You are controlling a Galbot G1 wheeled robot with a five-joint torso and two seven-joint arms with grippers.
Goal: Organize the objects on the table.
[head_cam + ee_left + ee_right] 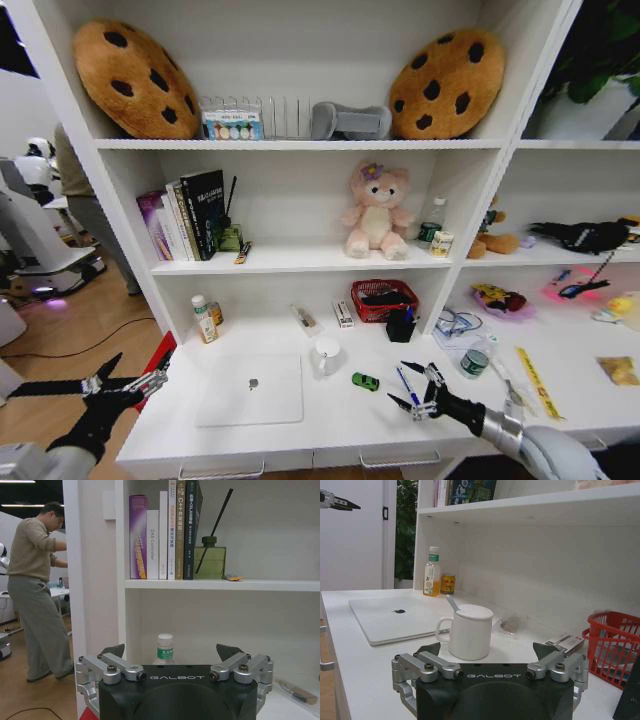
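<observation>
We see our right gripper point(413, 389) hovering low over the long white desk point(340, 415) w/ its black-tipped fingers point(398, 403) spread wide, holding nothing and touching nothing. Just beside it lie the slim blue and black pens point(405, 384), between the tips. The tiny green toy car point(365, 381) sits near, towards the middle of the desk, in front of the white lidded mug point(469, 633). The thin silver laptop w/ a small dark logo point(250, 389) lies shut and flat at desk left; from the right wrist view it rests beyond the mug, w/ a yellow drink bottle point(432, 572) and small can point(448, 583) behind it by the back wall. Our left gripper point(130, 372) hangs off the desk's left end, jaws likewise parted and empty, level w/ the desk edge. A red wire basket point(384, 299) stands at the rear.
</observation>
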